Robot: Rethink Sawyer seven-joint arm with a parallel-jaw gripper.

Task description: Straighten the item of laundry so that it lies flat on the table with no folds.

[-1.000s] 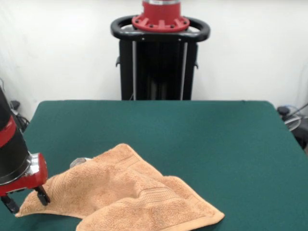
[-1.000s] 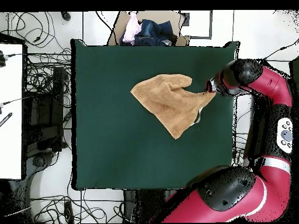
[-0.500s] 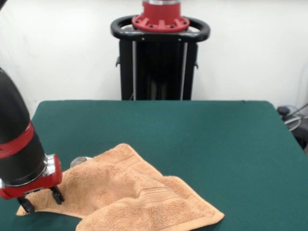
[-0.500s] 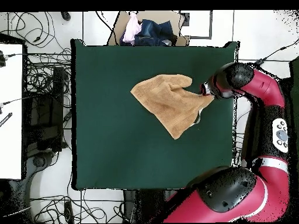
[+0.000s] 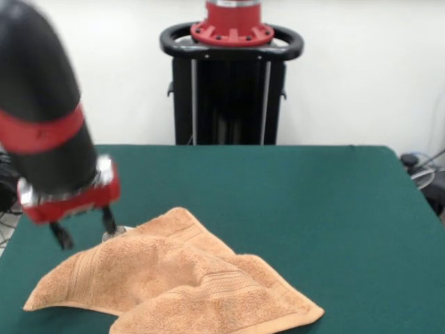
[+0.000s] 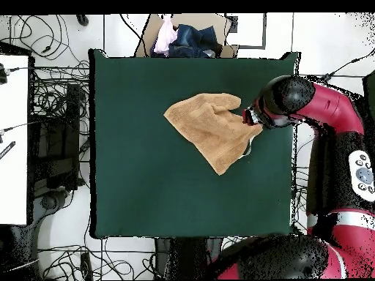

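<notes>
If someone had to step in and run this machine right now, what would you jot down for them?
Gripper: open, holding nothing, raised above the towel's corner nearest the arm.
Towel: on the green table, on the side where the arm reaches in, rumpled, with one flap folded over the rest.
Done: nothing visibly flattened yet.
Left: grasp an edge or corner, pull the folded flap open, spread the towel flat without creases.
</notes>
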